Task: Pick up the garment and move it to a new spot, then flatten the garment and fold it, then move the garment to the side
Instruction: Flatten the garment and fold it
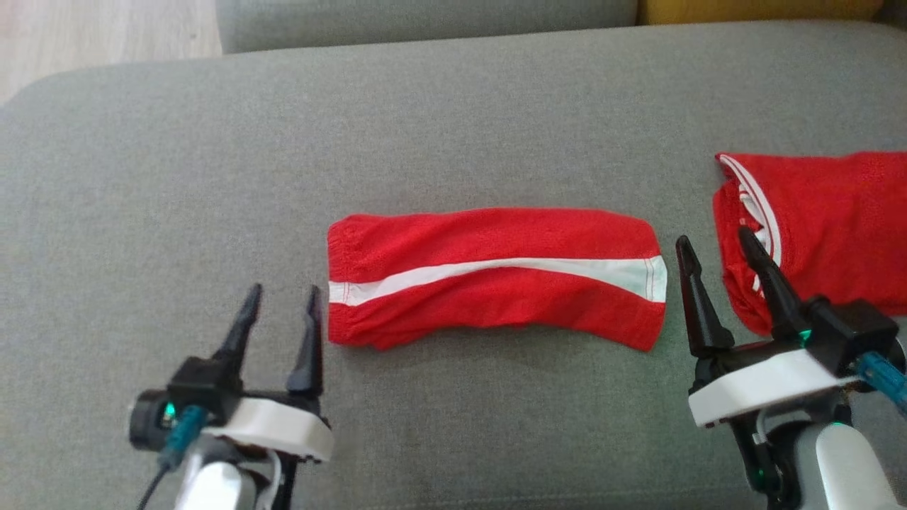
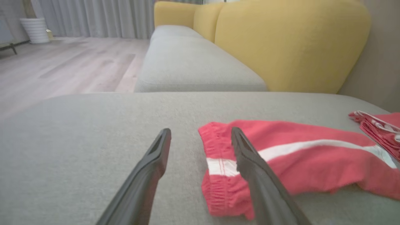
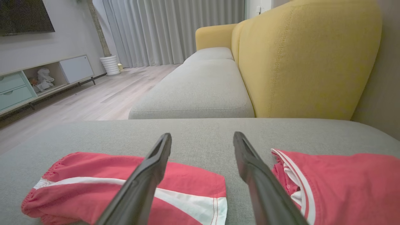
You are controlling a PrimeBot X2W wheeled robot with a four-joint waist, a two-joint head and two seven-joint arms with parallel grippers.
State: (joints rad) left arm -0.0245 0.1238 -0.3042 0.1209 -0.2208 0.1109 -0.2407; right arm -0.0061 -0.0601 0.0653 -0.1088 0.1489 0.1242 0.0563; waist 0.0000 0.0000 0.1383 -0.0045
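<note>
Teal drawers [image 3: 12, 90] beyond folded garment [image 3: 78, 165]

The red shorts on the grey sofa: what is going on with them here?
A two-armed robot is working on them. The red shorts lie folded in a flat strip on the grey sofa seat. The left hand is open beside their waistband end, the right hand open beside the other end; neither holds anything. Another red garment lies further right.
</note>
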